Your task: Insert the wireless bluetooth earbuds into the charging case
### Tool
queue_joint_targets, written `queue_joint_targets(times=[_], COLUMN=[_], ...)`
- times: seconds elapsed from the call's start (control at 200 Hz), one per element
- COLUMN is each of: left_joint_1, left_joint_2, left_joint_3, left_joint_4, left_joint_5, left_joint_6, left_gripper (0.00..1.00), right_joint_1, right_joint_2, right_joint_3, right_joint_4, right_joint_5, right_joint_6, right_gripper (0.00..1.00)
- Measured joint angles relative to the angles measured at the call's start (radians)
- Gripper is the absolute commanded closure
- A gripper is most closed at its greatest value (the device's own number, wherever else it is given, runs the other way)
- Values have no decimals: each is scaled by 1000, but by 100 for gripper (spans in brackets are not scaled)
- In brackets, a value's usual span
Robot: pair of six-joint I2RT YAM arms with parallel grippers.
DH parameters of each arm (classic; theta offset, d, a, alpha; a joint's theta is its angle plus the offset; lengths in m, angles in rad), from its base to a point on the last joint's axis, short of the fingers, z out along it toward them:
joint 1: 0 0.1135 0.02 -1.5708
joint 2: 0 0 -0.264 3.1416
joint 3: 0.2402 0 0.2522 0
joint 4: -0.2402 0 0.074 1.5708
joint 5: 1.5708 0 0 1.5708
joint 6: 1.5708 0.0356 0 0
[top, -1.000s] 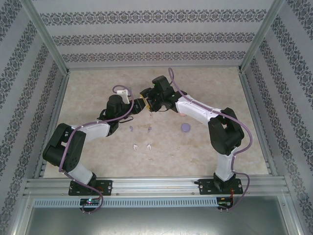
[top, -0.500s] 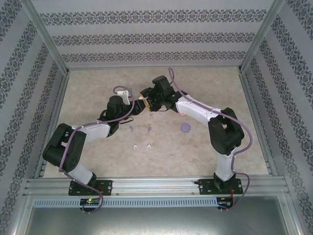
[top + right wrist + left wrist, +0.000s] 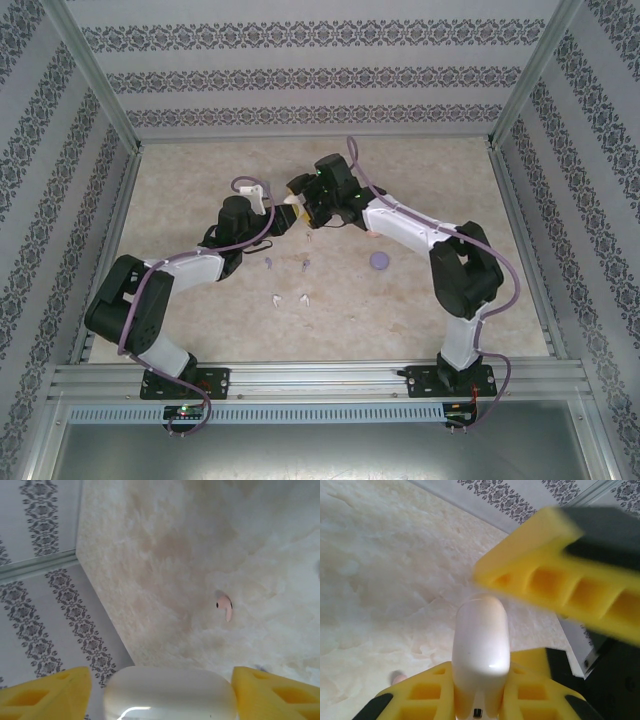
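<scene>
Grey damask wallpaper point(image 3: 320, 75) closed in a desk point(image 3: 200, 170) of pale, cloudy marble pattern, flat and matt. Over its middle the two arms met at a white charging case point(image 3: 480, 640), a smooth, glossy capsule with rounded ends. It looked shut, and what it held could not be told. The left gripper point(image 3: 283, 216) was clamped on this case. Its wrist camera showed the capsule rising from between yellow fingers point(image 3: 420, 697) moulded with square hollows, while a finger of the other arm point(image 3: 560, 590) crossed above as a yellow blur. The right gripper point(image 3: 298, 192) stood open around the same case. In its own wrist view the case point(image 3: 170, 695) lay crosswise between the yellow fingers point(image 3: 47, 690), with a strip of wallpaper showing between one finger and the capsule's end. That view also caught a pink earbud point(image 3: 225, 607), a small bulb on a short curved stem, lying on the bare desk well apart from the case. From above, the other earbuds lay loose nearer the arm bases: a purple pair point(image 3: 269, 263) side by side, and a white pair point(image 3: 277, 298) just below them. A purple case point(image 3: 380, 261), a small round lavender shape, sat to their right near the right arm. It was too small to tell whether it was open or what it held.
</scene>
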Motion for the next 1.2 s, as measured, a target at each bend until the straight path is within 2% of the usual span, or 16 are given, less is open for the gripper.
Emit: queue_joint_targets(times=[0.16,0.355,0.61,0.879,1.204], left_joint_1=[1,19,34,34,33], left_joint_2=[-53,-66,-66,-66,-56], left_joint_3=[11,103,238,281,283], left_joint_4=[-81,-172,-296,-369,-394], left_joint_5=[40,167,359,443,472], left_joint_6=[28,69,115,137,140], left_gripper=[100,100,100,100,100], right_joint_1=[-90,-232,-243,-177,-159], right_joint_2=[-159,-356,-466,-465,-393], right_joint_3=[-76,-309,-495,-489,-420], right_joint_4=[21,210,250,282,290], right_joint_5=[12,-115,-298,-377,-376], right_joint_6=[-177,-456,-757,-867,-890], right_gripper=[20,23,26,27,33])
